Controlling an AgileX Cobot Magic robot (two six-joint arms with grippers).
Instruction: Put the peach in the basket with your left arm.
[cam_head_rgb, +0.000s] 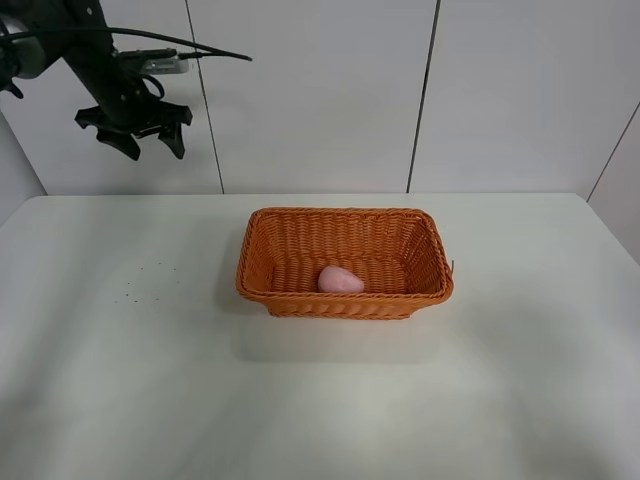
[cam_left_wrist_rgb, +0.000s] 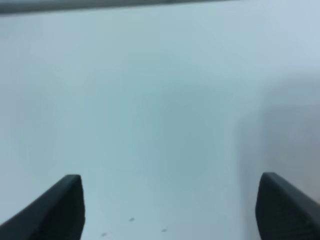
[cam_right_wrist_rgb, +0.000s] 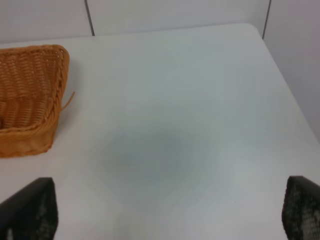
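The pale-pink peach (cam_head_rgb: 340, 280) lies inside the orange wicker basket (cam_head_rgb: 300, 302) at the table's middle, near the basket's front wall. My left gripper (cam_head_rgb: 147, 136) is open and empty, raised high at the far left, well away from the basket. In the left wrist view its two black fingertips (cam_left_wrist_rgb: 60, 210) stand wide apart over bare white table (cam_left_wrist_rgb: 160, 125). My right gripper (cam_right_wrist_rgb: 170, 212) is open and empty; its wrist view shows the basket's corner (cam_right_wrist_rgb: 45, 120). The right arm does not show in the high view.
The white table (cam_head_rgb: 120, 380) has a few small dark specks (cam_head_rgb: 150, 280) left of the basket. White wall panels (cam_head_rgb: 320, 90) stand behind the table's far edge. A loose wicker strand (cam_right_wrist_rgb: 68, 99) sticks out from the basket's right end.
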